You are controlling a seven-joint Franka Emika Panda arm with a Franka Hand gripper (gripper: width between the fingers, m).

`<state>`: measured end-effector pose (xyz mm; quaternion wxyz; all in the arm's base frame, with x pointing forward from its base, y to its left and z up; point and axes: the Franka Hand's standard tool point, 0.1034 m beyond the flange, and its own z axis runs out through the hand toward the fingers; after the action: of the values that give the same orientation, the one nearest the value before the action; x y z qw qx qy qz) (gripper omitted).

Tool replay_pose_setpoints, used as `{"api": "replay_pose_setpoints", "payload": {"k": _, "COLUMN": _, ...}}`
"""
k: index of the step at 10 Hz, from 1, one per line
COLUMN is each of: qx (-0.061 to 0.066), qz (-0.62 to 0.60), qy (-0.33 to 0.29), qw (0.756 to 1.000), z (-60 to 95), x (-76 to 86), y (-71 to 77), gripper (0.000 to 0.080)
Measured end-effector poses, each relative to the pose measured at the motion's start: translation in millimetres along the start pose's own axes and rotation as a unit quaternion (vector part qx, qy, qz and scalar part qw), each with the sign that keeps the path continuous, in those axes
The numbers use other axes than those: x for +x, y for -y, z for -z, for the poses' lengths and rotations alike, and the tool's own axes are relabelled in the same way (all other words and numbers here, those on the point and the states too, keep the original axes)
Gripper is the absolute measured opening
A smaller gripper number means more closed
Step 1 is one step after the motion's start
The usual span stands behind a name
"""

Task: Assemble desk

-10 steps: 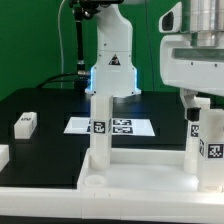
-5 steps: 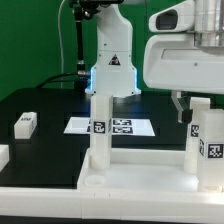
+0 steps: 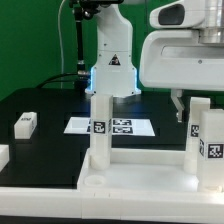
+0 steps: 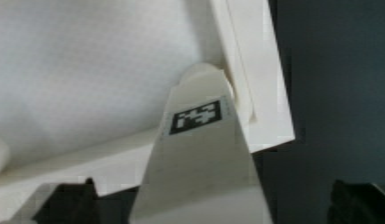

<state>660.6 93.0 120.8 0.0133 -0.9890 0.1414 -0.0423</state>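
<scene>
Claw [image 4: 215, 198] spread wide, astride upright tagged leg [image 4: 203, 150]

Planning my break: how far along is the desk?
Looks done: in the exterior view, the left-hand leg and the right-hand leg stand upright on the panel. In hand: the open claw straddles the right-hand leg's top. Left: at least one loose leg lies on the table.

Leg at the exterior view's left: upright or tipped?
Upright. The leg has vertical edges in the exterior view, and it rises straight from a corner of the panel.
</scene>
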Motion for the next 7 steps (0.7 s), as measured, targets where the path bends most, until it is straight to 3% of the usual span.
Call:
{"api": "replay_pose_setpoints", "payload": {"k": 4, "qx": 0.001, "qz": 0.099, "qy": -0.007, "qw": 0.995, "z": 4.5, "x": 2.5, "y": 1.6, "gripper": 0.0648}}
{"api": "replay_pose_setpoints", "payload": {"k": 5, "qx": 0.000, "qz": 0.098, "qy": -0.007, "qw": 0.995, "z": 3.9, "x": 2.4, "y": 1.3, "gripper": 0.0530}}
{"api": "replay_pose_setpoints", "payload": {"k": 6, "qx": 0.000, "qz": 0.098, "qy": -0.007, "qw": 0.995, "z": 3.8, "x": 2.4, "y": 1.1, "gripper": 0.0530}}
{"api": "replay_pose_setpoints", "payload": {"k": 7, "qx": 0.000, "qz": 0.097, "qy": -0.007, "qw": 0.995, "z": 3.7, "x": 2.4, "y": 1.0, "gripper": 0.0328}}
